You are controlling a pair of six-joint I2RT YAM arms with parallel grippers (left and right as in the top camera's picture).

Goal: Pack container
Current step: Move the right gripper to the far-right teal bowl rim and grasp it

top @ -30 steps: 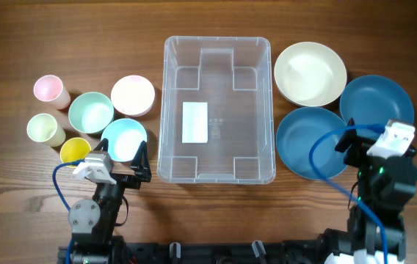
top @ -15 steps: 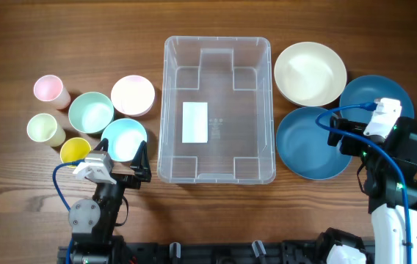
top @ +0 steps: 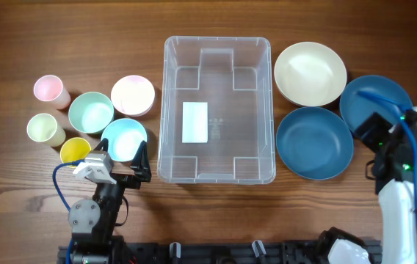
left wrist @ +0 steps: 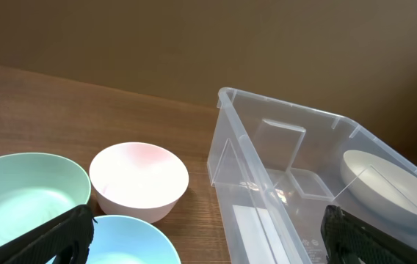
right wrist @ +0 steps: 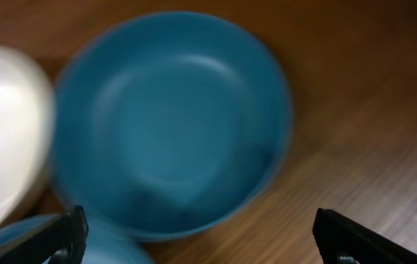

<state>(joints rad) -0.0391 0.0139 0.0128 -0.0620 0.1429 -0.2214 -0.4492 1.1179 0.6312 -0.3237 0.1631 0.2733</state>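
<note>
Right fingers [right wrist: 56, 238]: spread wide with nothing between them, poised over the far-right blue bowl [right wrist: 172, 125], which fills the wrist view in a blur.
Left fingers [left wrist: 54, 236]: spread wide too, and empty, raised at the near edge just beside the light blue bowl [top: 124, 138].
Just changed: the right arm has come down and a little to the right over that far-right bowl. The left arm hasn't stirred.
Container [top: 217, 42]: upright in the middle of the surface, between the two groups of dishes, holding nothing but the white label [top: 195, 122] on its base.
Around it: cream bowl [top: 310, 73] and nearer blue bowl [top: 315, 143] on the right. On the left are the pink bowl [top: 133, 95], mint bowl [top: 91, 111] and small cups [top: 48, 89].
What it means: we judge packing hasn't begun. The right arm looks to be lining up a first pick and must yet drop to the bowl's rim.
</note>
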